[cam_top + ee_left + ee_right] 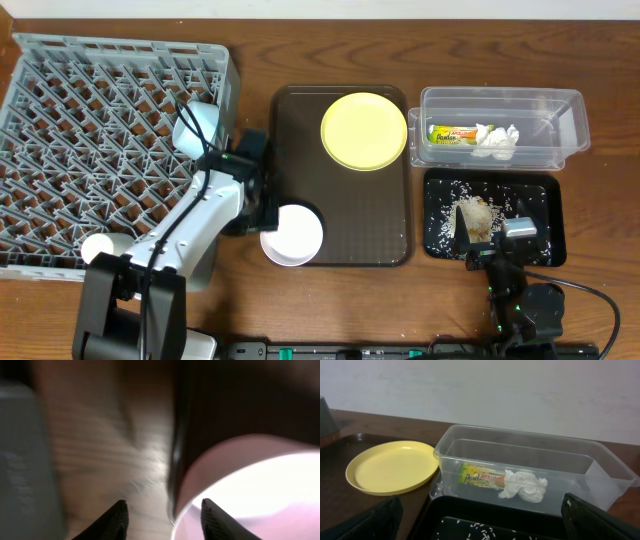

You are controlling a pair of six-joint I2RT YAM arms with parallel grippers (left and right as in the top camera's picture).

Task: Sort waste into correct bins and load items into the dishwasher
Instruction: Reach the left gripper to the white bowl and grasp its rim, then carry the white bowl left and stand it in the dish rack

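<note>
My left gripper (265,208) is open at the white bowl (292,236), which sits on the brown tray's front left corner. In the left wrist view the open fingers (167,521) straddle the white bowl's (250,485) rim, one inside and one outside. The light blue bowl (195,128) sits in the grey dish rack (90,120). The yellow plate (363,131) (392,467) lies on the brown tray. The snack wrapper (452,132) (480,479) and white tissue (496,141) (524,485) lie in the clear box (570,120) (615,472). My right gripper (480,232) (482,525) is wide open and empty over the black rice-speckled tray (540,200) (470,510). The chopsticks are out of view.
The dark brown serving tray (370,220) lies between the rack and the bins. My left arm (190,225) reaches across the rack's front right corner. The wooden table (250,290) shows in front of the tray.
</note>
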